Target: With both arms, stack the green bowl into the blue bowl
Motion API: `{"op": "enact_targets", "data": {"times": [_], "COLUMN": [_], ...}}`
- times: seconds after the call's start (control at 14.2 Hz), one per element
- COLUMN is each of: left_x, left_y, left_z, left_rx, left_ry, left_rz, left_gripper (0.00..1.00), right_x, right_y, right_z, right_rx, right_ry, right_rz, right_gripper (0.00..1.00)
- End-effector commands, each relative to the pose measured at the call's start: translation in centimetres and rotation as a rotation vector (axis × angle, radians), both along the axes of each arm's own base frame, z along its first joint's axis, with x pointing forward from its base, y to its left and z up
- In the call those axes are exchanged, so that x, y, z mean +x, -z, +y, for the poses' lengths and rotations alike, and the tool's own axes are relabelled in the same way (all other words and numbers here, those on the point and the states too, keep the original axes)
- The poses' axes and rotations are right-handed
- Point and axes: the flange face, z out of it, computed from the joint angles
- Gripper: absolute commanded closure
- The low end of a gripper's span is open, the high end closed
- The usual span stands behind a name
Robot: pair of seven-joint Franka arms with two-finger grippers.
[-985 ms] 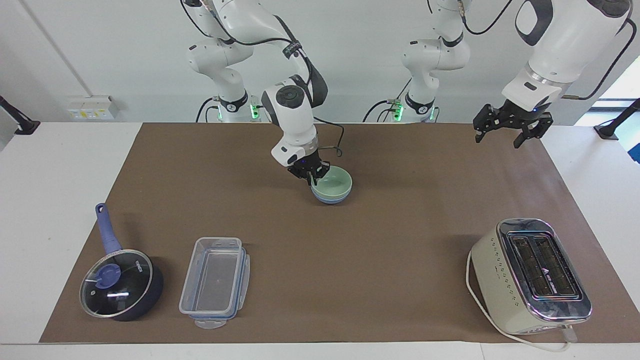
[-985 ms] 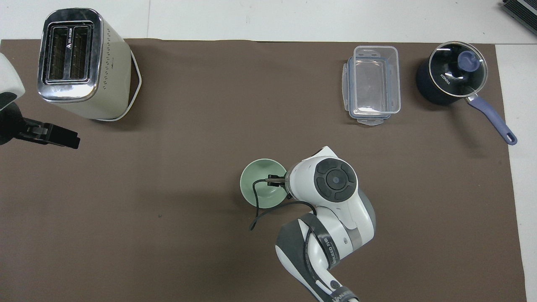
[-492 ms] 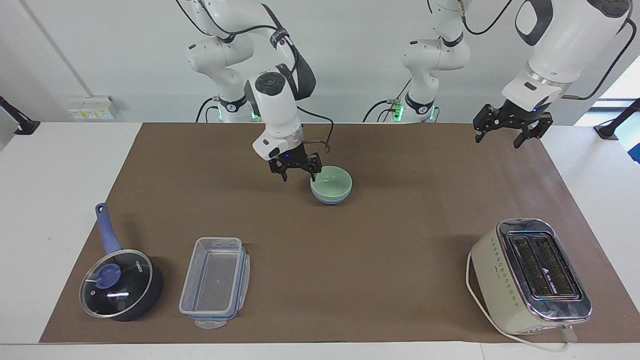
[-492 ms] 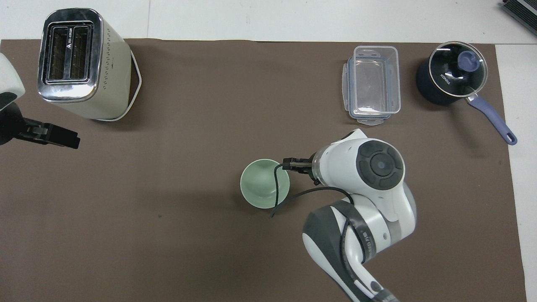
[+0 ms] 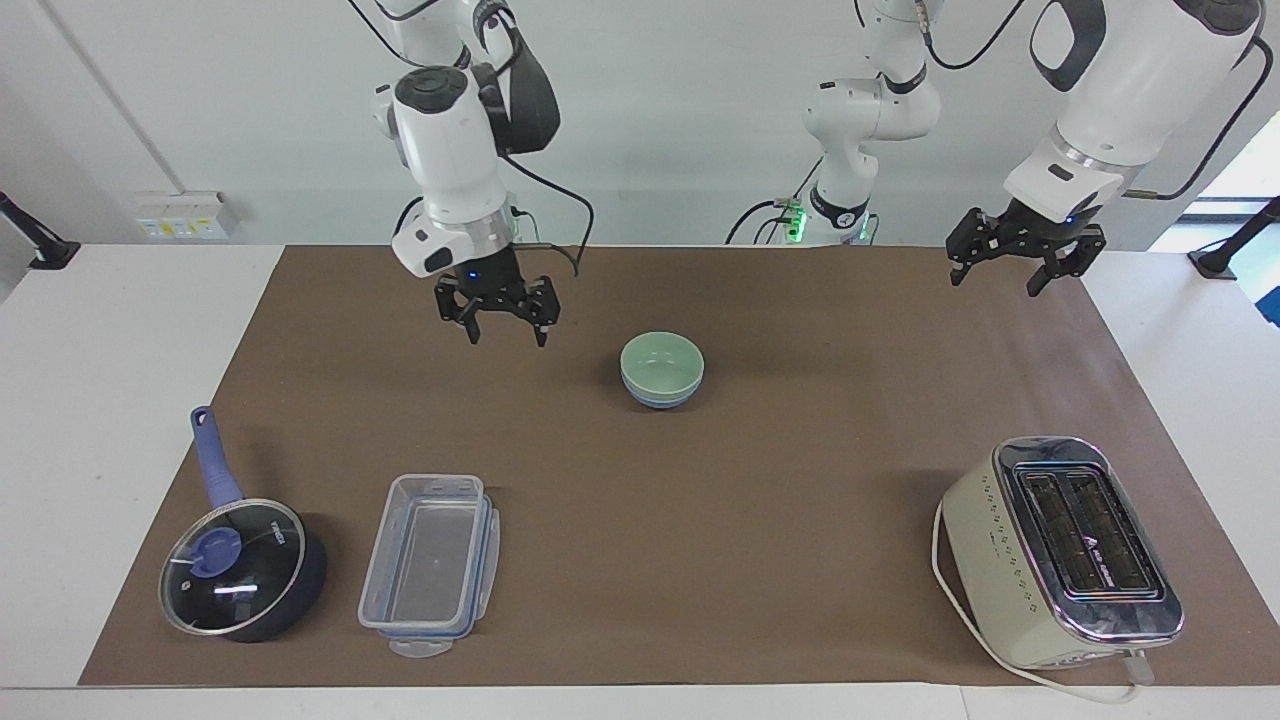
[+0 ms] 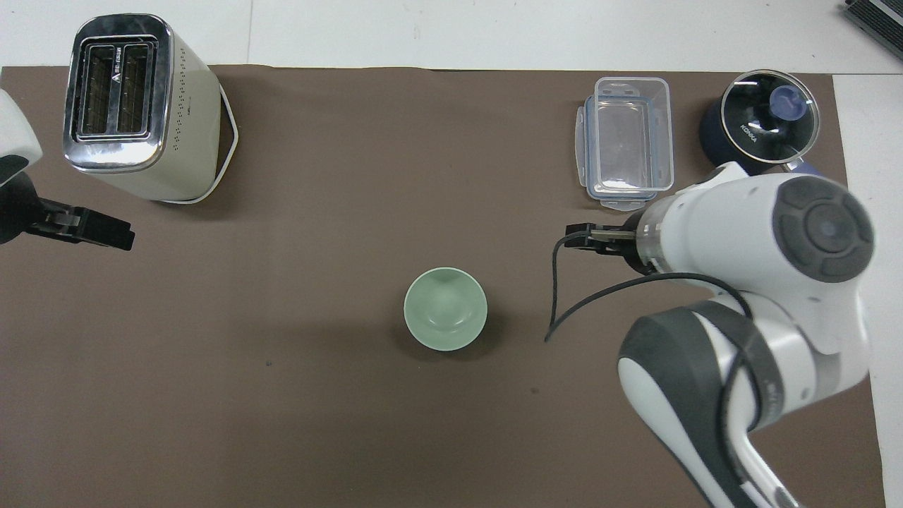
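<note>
The green bowl (image 5: 661,360) sits nested in the blue bowl (image 5: 660,401) in the middle of the brown mat; only the blue bowl's lower band shows under it. In the overhead view the green bowl (image 6: 445,308) hides the blue one. My right gripper (image 5: 507,335) is open and empty, raised over bare mat beside the bowls, toward the right arm's end; it also shows in the overhead view (image 6: 580,238). My left gripper (image 5: 996,285) is open and empty, waiting in the air over the mat's edge at the left arm's end (image 6: 106,233).
A cream toaster (image 5: 1065,550) stands at the left arm's end, farther from the robots than the bowls. A clear plastic container (image 5: 430,562) and a dark blue lidded saucepan (image 5: 240,570) stand at the right arm's end, also farther out.
My right gripper has let go of the green bowl's rim, risen and moved away toward the right arm's end. The green bowl stays in the blue bowl. The left arm has not moved.
</note>
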Motion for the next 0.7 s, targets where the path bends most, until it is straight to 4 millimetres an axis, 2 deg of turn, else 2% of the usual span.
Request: {"op": "enact_targets", "data": {"times": [0.0,0.28,0.35,0.63], "left_x": [-0.3,-0.3,-0.3,-0.3], "left_y": [-0.6,-0.5,-0.5,-0.5], "left_z": [0.3,0.3,0.3,0.3], "left_rx": [-0.011,-0.010,-0.010,-0.011], "left_ry": [0.000,0.000,0.000,0.002], "left_rz": [0.004,0.009,0.009,0.006], "left_gripper": [0.00,0.00,0.00,0.00], "right_x": [-1.7,-2.2,-2.2,-1.2], "right_y": [-2.5,-3.4,-3.7,-7.7], "right_z": [-5.6,-13.2,-14.5,-15.5], "right_rx": [-0.012,0.006,0.006,-0.023], "right_ry": [-0.010,-0.013,-0.007,0.006], "right_rz": [0.046,0.073,0.066,0.057], "right_gripper": [0.00,0.00,0.00,0.00]}}
